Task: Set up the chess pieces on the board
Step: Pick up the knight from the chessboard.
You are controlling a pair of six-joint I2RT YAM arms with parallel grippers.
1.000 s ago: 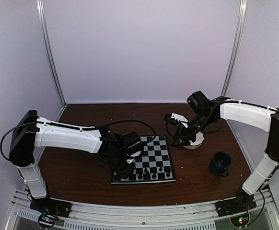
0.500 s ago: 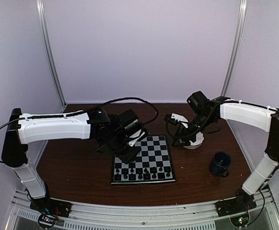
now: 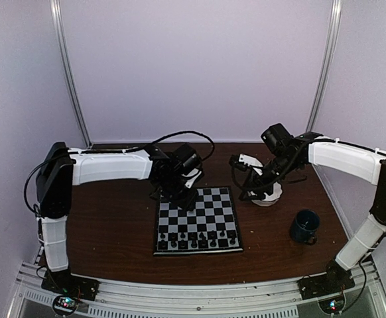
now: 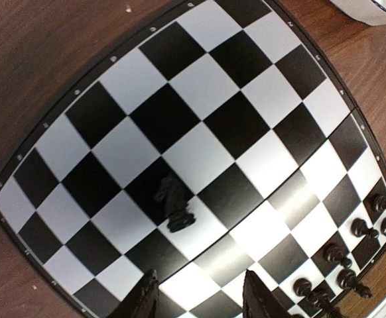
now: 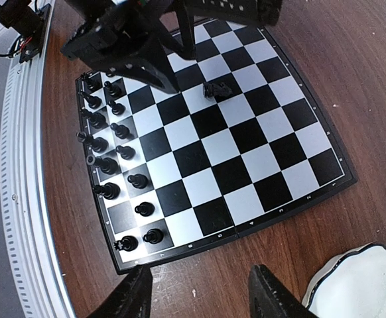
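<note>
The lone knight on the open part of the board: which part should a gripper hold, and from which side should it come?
Probably the narrow body of the knight, between head and wider base, coming straight down from above. The squares of the board around it are free, so both flanks are reachable; the open left gripper hangs nearby.

From my remote station I see a dark brown wood-grain counter point(image 3: 113, 232). The checkered board point(image 3: 209, 207) lies flat at its centre, a white bowl point(image 3: 273, 195) near the board's far right corner, a dark blue mug point(image 3: 305, 226) further right.
</note>
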